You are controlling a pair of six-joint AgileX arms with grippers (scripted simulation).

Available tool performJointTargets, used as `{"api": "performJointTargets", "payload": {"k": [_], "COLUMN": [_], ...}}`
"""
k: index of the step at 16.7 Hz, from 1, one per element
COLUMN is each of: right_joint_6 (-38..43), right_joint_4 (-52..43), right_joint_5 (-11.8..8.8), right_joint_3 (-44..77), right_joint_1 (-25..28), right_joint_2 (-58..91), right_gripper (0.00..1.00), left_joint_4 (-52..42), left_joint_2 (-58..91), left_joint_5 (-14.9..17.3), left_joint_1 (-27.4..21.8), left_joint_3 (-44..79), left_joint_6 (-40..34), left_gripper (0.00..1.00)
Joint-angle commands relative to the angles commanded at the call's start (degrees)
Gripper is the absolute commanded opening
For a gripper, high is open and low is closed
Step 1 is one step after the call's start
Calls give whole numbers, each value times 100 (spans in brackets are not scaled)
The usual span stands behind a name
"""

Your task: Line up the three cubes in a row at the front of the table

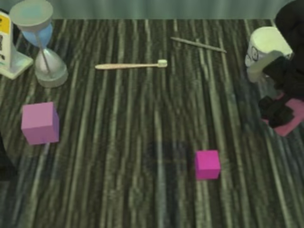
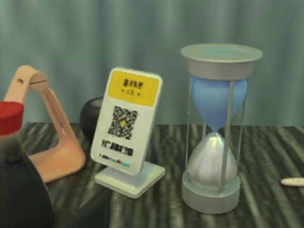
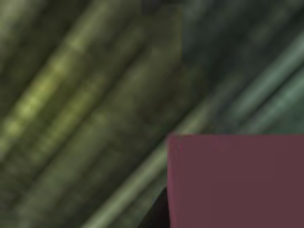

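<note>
The large lilac-pink cube (image 1: 40, 122) sits at the left of the table (image 1: 142, 118). Toward the front, right of centre, lies the small magenta cube (image 1: 207, 164). At the right edge the dusty rose-pink cube (image 1: 293, 118) is partly covered by my right gripper (image 1: 277, 111), which is low over it. In the right wrist view that cube (image 3: 237, 180) fills one corner at very close range. Whether the gripper holds it does not show. My left arm (image 1: 4, 164) is parked at the left edge as a dark shape.
At the back left stand an hourglass (image 1: 42, 42) (image 2: 218, 128) and a QR-code sign (image 1: 5, 42) (image 2: 128, 128). A toothbrush (image 1: 130, 65) and a thin stick (image 1: 197, 44) lie at the back. A white mug (image 1: 266, 50) stands behind the right gripper.
</note>
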Motion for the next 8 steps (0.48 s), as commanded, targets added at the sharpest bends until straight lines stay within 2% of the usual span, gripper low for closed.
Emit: {"api": "performJointTargets", "payload": {"k": [4,8], "right_joint_6": [1476,3556], "right_joint_4": [-216,-467], "right_joint_5": [21,43], "right_joint_3": [361,741], "right_joint_1": [694,1578], "right_joint_2": [241,484], "right_gripper": [0,0], "left_joint_4": [0,0], "left_joint_2": [0,0], "left_joint_5": [0,0], "left_joint_1": [0,0], "left_joint_3": [0,0], "left_joint_6": [0,0], "left_gripper": [100,100]}}
